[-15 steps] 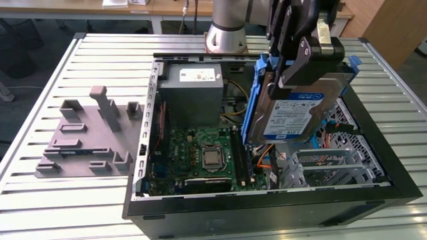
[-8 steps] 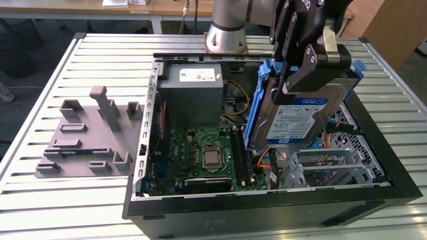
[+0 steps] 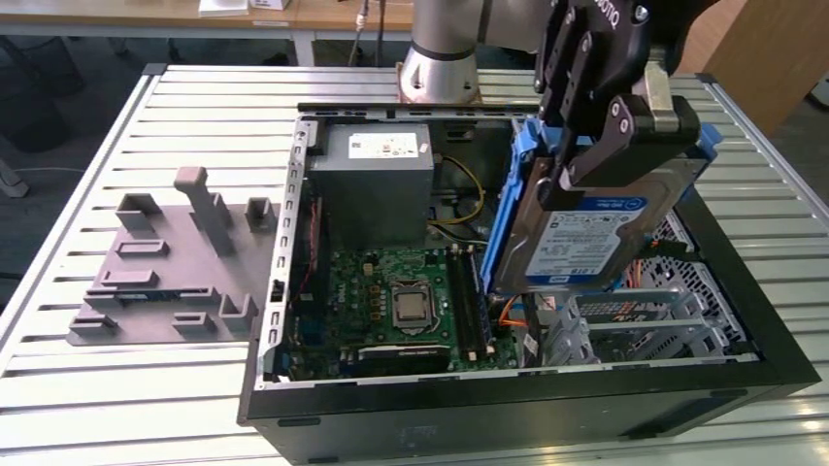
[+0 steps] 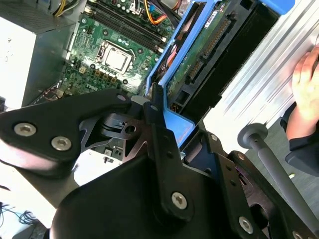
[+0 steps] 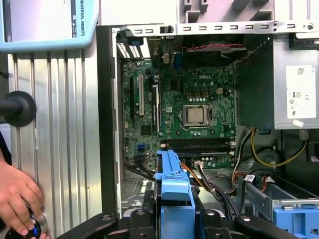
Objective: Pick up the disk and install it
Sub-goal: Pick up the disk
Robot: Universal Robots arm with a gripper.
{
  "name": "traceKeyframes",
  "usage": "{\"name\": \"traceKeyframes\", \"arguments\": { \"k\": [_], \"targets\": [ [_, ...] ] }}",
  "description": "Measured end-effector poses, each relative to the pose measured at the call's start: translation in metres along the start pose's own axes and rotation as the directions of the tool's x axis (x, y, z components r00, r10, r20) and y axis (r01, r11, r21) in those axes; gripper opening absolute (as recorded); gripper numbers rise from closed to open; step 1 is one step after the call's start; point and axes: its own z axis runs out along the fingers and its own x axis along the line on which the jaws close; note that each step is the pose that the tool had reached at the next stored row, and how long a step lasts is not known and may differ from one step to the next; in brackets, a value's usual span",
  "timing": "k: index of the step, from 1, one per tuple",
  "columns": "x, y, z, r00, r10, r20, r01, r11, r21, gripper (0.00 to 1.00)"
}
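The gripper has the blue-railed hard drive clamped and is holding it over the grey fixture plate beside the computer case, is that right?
Not quite. The gripper has the hard drive clamped, but holds it over the open computer case, not the grey fixture plate, which lies apart toward the exterior view's left. The exterior view shows this.

I'm looking at the open black computer case [image 3: 518, 413] lying on the slatted metal table [image 3: 130, 388], its green motherboard [image 3: 344, 291] facing up beside the grey power supply box [image 3: 376, 184]. A grey moulded fixture [image 3: 169, 272] is sitting near the case, toward the exterior view's left.
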Motion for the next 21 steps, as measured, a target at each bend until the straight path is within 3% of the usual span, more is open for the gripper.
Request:
{"name": "traceKeyframes", "arguments": {
  "k": [9,21],
  "targets": [
    [0.0053,-0.0055,0.0039,1.0000,0.000,-0.0016,0.000,1.0000,0.0002,0.36],
    [0.0050,-0.0271,0.0065,1.0000,0.000,-0.0018,0.000,1.0000,0.0001,0.36]
  ]
}}
